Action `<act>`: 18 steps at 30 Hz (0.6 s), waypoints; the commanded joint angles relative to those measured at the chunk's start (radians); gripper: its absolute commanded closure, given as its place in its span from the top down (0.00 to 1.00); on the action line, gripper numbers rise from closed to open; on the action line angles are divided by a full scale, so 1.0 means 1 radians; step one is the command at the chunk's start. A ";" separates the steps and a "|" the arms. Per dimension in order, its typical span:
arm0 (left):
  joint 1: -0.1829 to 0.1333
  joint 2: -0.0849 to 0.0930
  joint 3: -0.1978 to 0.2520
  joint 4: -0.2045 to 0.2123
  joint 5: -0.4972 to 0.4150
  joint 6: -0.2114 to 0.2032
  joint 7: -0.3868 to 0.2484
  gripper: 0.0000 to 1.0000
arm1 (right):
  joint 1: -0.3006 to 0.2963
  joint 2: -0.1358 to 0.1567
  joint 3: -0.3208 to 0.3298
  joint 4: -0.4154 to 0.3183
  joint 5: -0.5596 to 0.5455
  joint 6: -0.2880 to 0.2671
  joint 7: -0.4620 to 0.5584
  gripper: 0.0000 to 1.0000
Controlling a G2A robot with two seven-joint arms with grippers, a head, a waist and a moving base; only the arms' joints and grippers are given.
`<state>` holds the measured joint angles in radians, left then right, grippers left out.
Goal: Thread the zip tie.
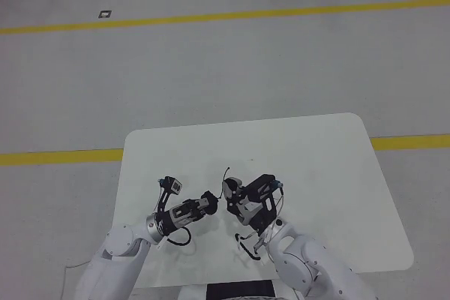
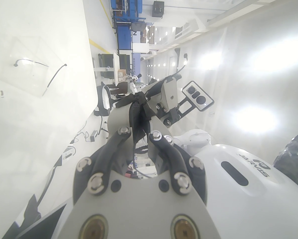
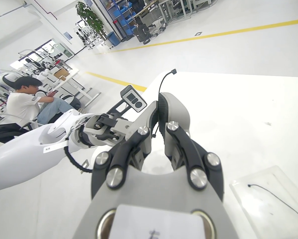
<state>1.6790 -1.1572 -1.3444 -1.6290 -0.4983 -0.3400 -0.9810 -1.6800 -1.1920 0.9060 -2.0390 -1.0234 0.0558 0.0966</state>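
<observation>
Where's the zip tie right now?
Right wrist view: the zip tie is clamped in the right pincer, head end up, over mid-table, the left pincer close beside.

Robotics lab: yellow floor lines (image 3: 213, 35), blue-bin shelves (image 3: 117, 11), equipment benches (image 3: 175, 1).

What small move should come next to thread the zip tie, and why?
Probably open the right gripper to regrip the tie. The right gripper is shut on the zip tie partway along the strap. The tie's head stands unthreaded above that gripper, and the left gripper sits just beside.
</observation>
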 commanded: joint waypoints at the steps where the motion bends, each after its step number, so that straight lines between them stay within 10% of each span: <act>1: 0.000 0.000 0.000 0.000 0.000 0.000 0.000 0.00 | -0.001 -0.001 0.000 -0.002 -0.008 0.001 0.004 0.00; 18: 0.000 0.000 0.000 0.000 0.000 0.000 0.000 0.00 | -0.005 -0.008 0.001 -0.003 -0.017 0.001 0.004 0.00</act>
<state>1.6790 -1.1572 -1.3444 -1.6290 -0.4983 -0.3400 -0.9810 -1.6851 -1.1993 0.9076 -2.0422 -1.0397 0.0570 0.0996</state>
